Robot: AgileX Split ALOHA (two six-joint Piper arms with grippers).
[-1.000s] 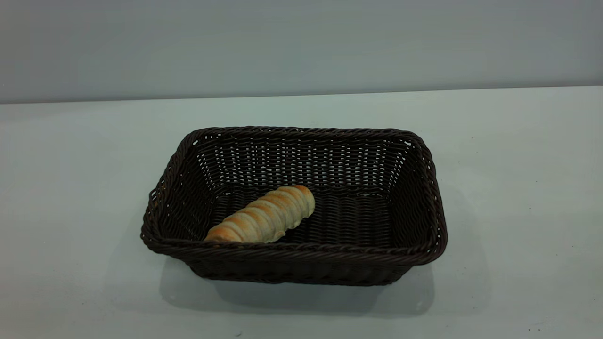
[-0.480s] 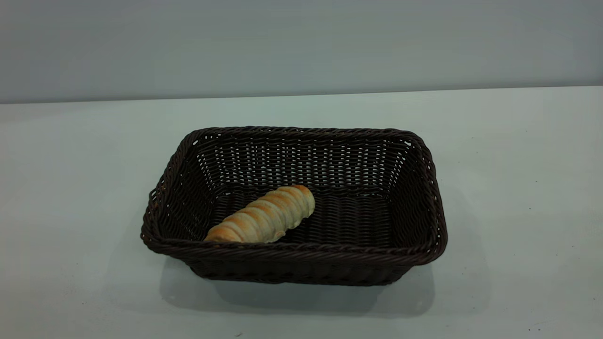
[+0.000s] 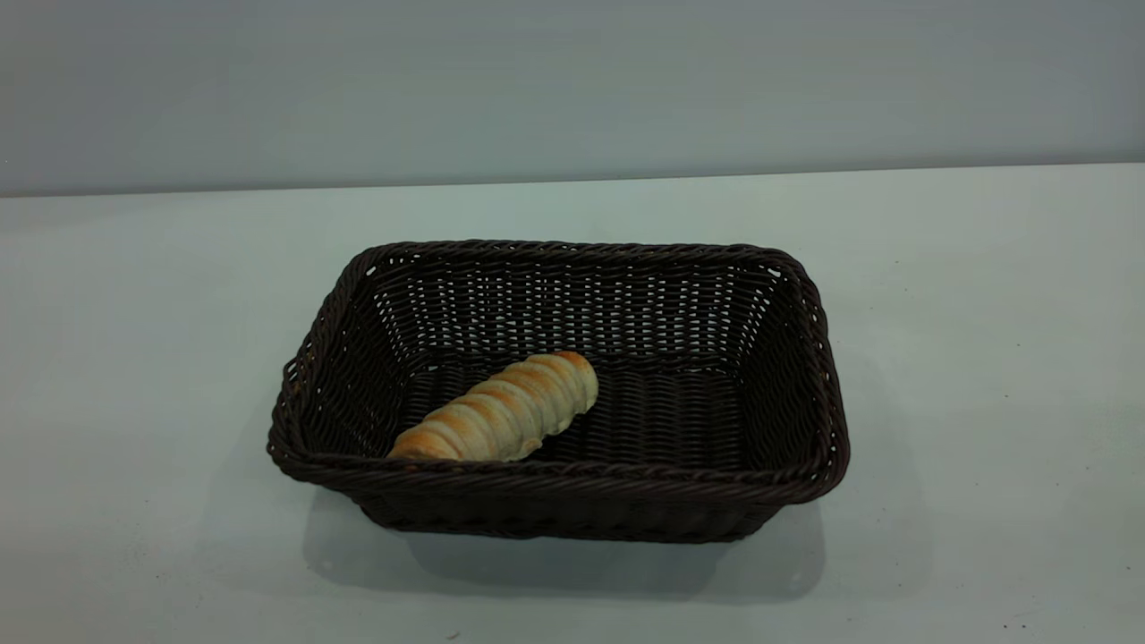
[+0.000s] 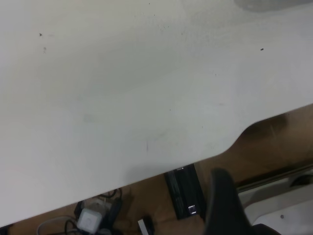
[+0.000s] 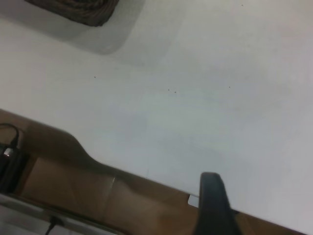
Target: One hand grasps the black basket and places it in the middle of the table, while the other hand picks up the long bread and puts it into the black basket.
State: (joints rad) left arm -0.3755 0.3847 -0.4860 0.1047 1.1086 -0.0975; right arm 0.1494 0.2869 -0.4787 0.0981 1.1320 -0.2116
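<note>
The black basket point(image 3: 787, 376) stands in the middle of the table point(image 3: 984, 358). The long bread point(image 3: 501, 410) lies inside it on the floor of its left half, slanted, with one end against the front wall. Neither gripper shows in the exterior view. In the left wrist view, my left gripper point(image 4: 222, 205) hangs off the table's edge point(image 4: 146, 171), away from the basket. In the right wrist view, my right gripper point(image 5: 212, 208) also sits at the table's edge point(image 5: 146, 169). One corner of the basket point(image 5: 78, 9) shows far off in that view.
Below the table edge in the left wrist view are a brown floor, a black power strip point(image 4: 185, 193) and a white plug with cables point(image 4: 90, 220). A cable point(image 5: 7, 142) shows below the edge in the right wrist view.
</note>
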